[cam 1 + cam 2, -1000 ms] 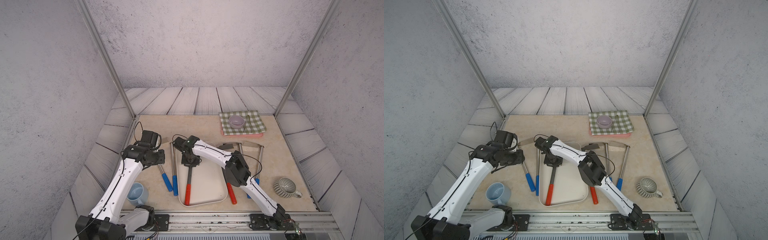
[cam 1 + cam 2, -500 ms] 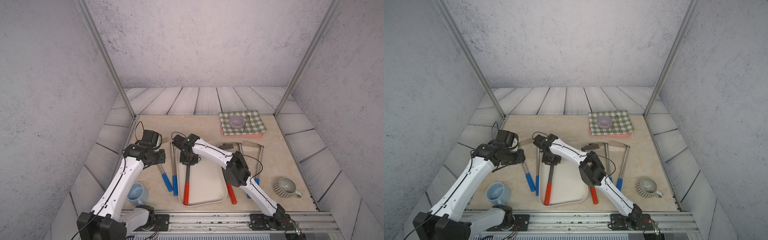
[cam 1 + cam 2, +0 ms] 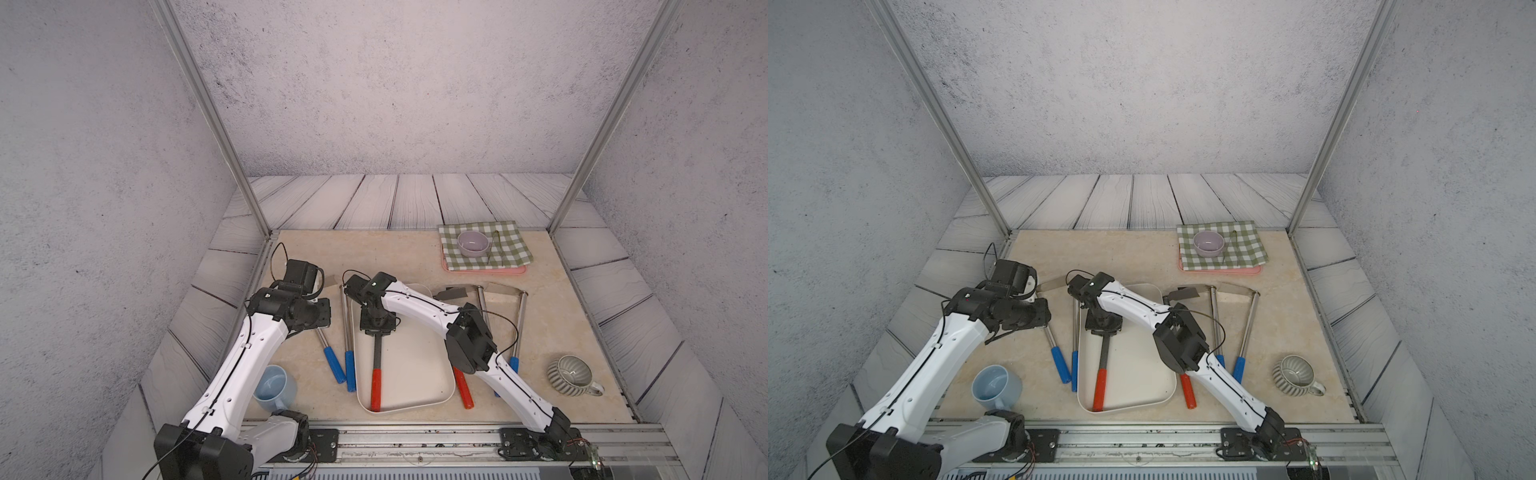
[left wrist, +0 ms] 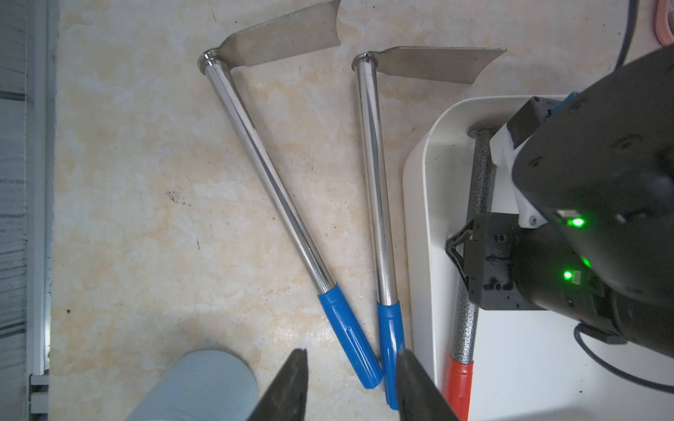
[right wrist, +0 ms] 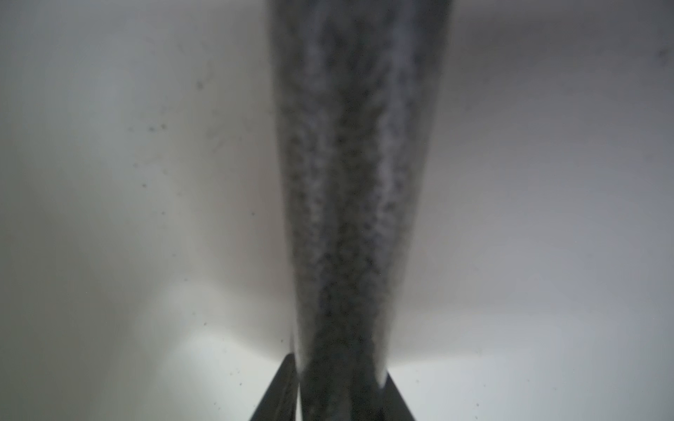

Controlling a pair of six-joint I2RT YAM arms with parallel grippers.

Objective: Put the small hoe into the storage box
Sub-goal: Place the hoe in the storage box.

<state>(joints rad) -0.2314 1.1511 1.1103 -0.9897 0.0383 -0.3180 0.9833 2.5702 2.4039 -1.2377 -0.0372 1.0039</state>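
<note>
right gripper (image 3: pixel 377 332) lowered into the storage box (image 3: pixel 419 374), astride the dark speckled shaft of the small hoe (image 3: pixel 376 370). the hoe lies inside the box, along the wall nearest the left arm, red grip toward the near rim. the left wrist view shows the small hoe (image 4: pixel 465 324) just inside the white wall of the storage box (image 4: pixel 419 218).

against the top views of a second ago, hoe and right arm stand almost where they were. the shift is slight, so the carry reads as over and the hoe as set down.

in the right wrist view the fingers (image 5: pixel 281 393) flank the shaft closely, with a thin pale sliver on one side. whether they clamp it or have begun to let go cannot be told.

left gripper (image 4: pixel 352 368) open and empty, above the two blue-handled hoes (image 4: pixel 375 182) on the tabletop (image 4: pixel 146 182), unmoved over the same second.

judgement: placement is all but done. what remains is a clear release and a straight lift, without dragging the hoe over the rim.
</note>
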